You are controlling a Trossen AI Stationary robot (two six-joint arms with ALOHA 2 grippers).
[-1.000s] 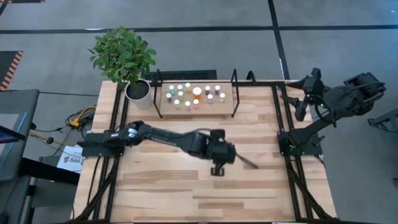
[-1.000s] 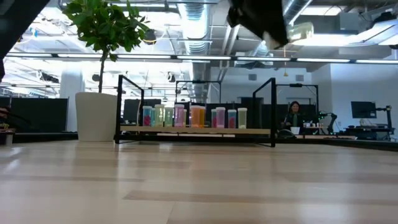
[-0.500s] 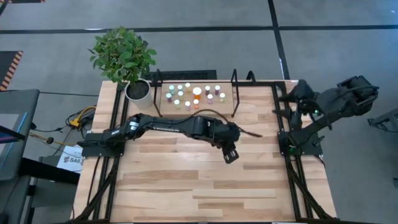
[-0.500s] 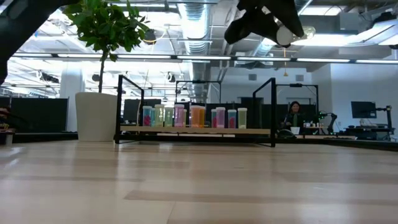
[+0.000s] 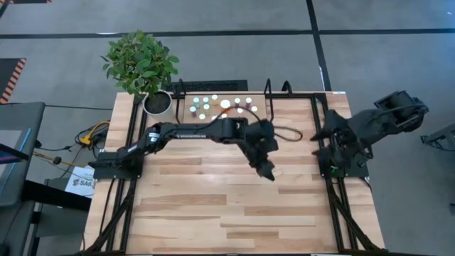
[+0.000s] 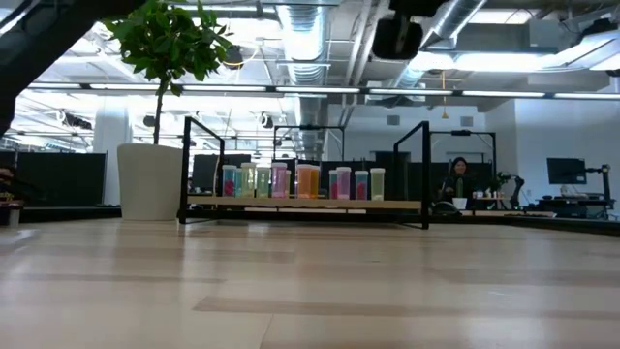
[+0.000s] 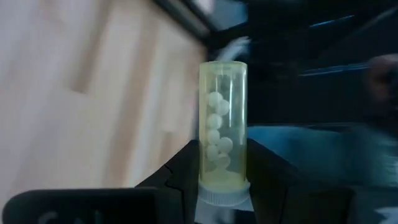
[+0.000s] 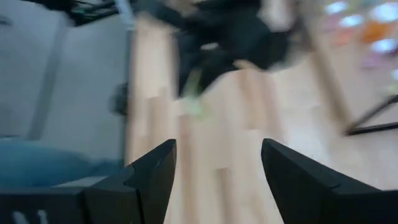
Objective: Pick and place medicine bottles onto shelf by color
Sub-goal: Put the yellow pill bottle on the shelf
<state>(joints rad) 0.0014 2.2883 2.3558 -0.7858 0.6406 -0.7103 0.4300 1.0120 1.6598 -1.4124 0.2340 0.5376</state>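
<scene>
Transport is the step in hand: a pale yellow bottle (image 7: pixel 222 124) of white pills is clamped cap-end between the closed fingers of the left gripper (image 5: pixel 269 173), short of the shelf (image 5: pixel 264 104) where its colour group must be matched, while the right gripper (image 8: pixel 214 162) is held open, empty.

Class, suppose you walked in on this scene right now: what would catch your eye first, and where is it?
First, the left gripper, reaching over the table's middle, shut on a pale yellow bottle of small white balls. Next, the row of coloured medicine bottles on the shelf at the table's far edge, beside a leafy potted plant.
</scene>
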